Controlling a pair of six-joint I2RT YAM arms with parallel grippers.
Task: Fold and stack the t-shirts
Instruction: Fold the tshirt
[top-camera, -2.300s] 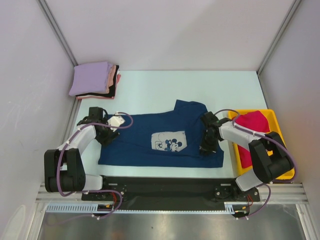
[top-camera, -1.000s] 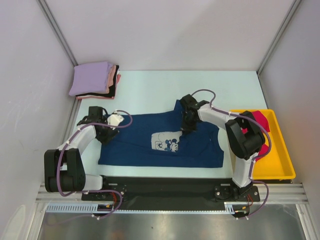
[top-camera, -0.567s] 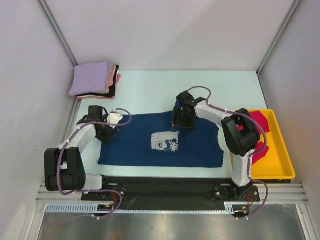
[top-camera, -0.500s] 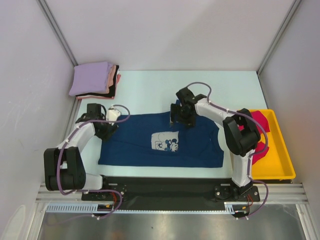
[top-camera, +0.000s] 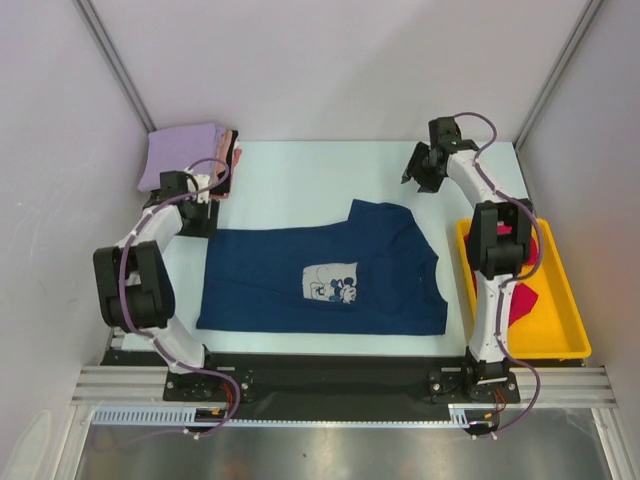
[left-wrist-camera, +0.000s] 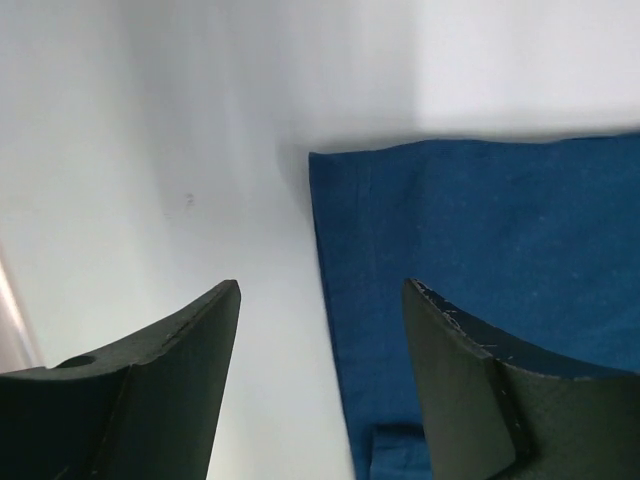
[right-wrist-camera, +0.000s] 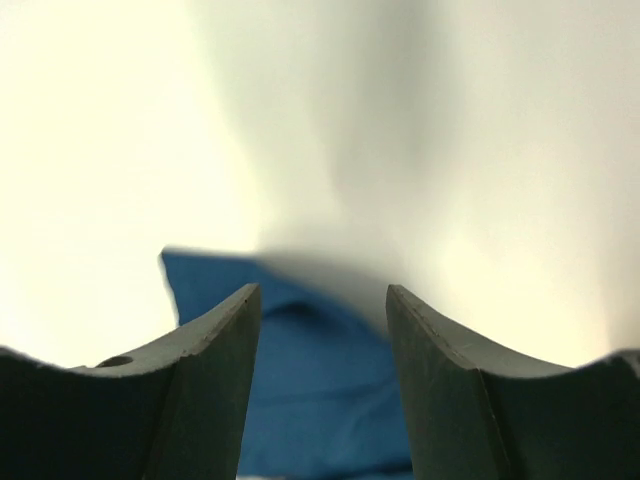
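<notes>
Both arms have pulled away from the navy t-shirt (top-camera: 300, 280) toward the top of the frame since a second ago. The right gripper (top-camera: 412, 175) has left the shirt's upper edge and hangs over bare bench (top-camera: 300, 175) at upper right. The left gripper (top-camera: 197, 205) sits just off the shirt's upper left corner, beside the folded stack (top-camera: 185, 155), lavender on top, in the upper left corner. The navy shirt lies flat mid-frame, collar to the right, with its pale cartoon-mouse print (top-camera: 337, 283) face up and one sleeve jutting up at upper right. A crimson shirt (top-camera: 520, 298) lies in the yellow tray (top-camera: 560, 300) at right.

Left wrist view: the fingers (left-wrist-camera: 150, 380) stand apart with nothing between them. The blue cloth (left-wrist-camera: 480, 230) fills the right half, its corner above the gap.

Right wrist view: the fingers (right-wrist-camera: 200, 390) are spread and empty. A blurred blue edge (right-wrist-camera: 300, 400) shows low between them.
</notes>
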